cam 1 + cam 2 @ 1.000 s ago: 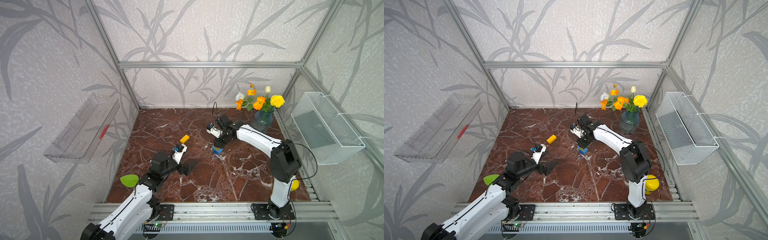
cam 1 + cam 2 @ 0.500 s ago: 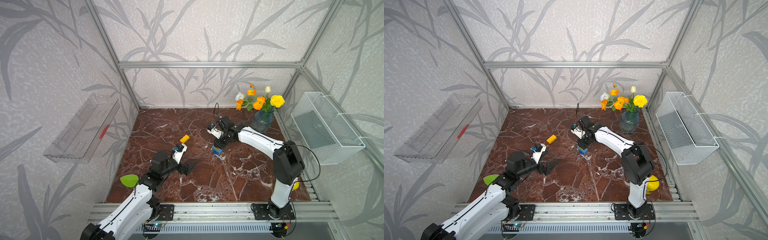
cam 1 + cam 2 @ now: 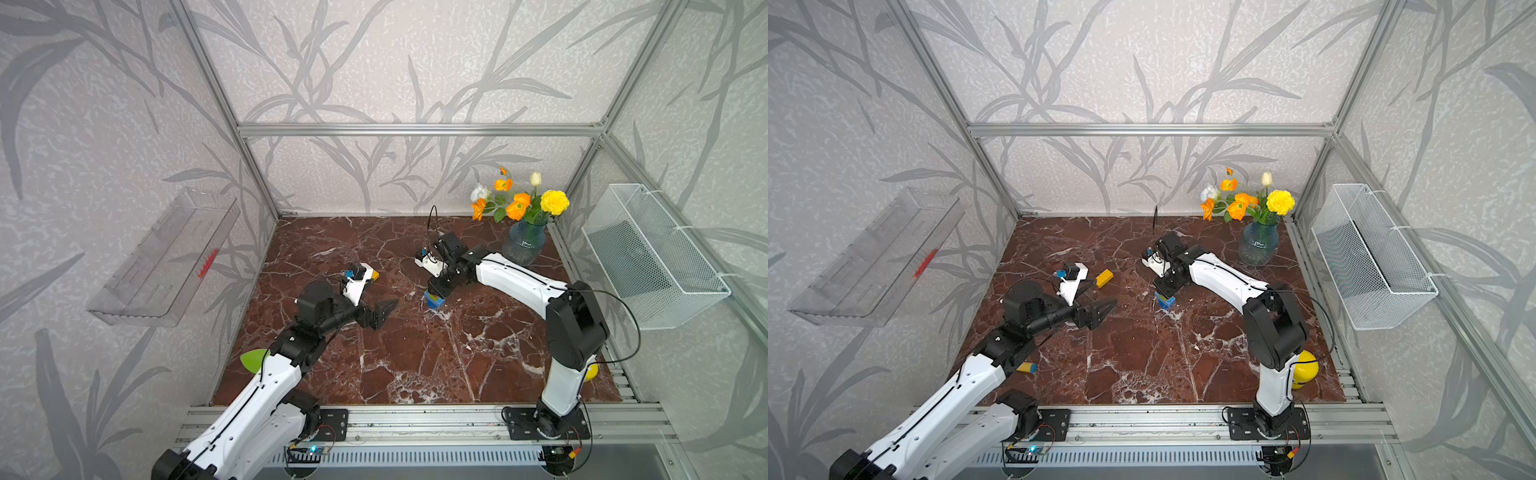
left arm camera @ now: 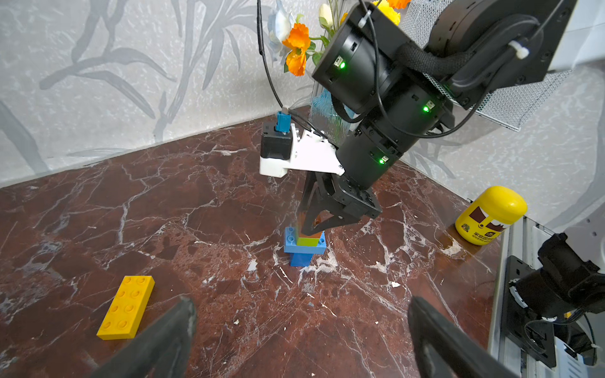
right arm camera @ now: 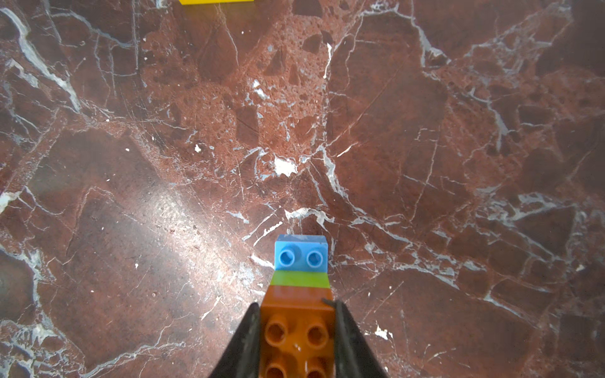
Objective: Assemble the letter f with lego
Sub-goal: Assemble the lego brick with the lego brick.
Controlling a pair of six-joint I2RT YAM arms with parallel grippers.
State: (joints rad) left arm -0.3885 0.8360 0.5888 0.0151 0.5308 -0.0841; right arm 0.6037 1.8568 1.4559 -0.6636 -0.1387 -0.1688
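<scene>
While R hand (image 5: 296, 306) pinches orange brick (image 5: 296, 340), L hand (image 4: 301, 306) gapes empty; bottle label (image 4: 484, 227) unreadable.

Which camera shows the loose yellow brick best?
The left wrist view: the yellow brick lies whole, studs clear. In both top views it is tiny; the right wrist view catches only its edge.

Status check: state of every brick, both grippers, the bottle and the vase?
orange brick, gripped, set on the green brick
green brick, stacked on the long blue brick
long blue brick, stacked across the small blue brick
small blue brick, bottom of the stack
yellow brick, loose, lying flat, studs up
right gripper, shut on the orange brick
left gripper, open, empty
yellow bottle, upright, capped
vase, upright
</scene>
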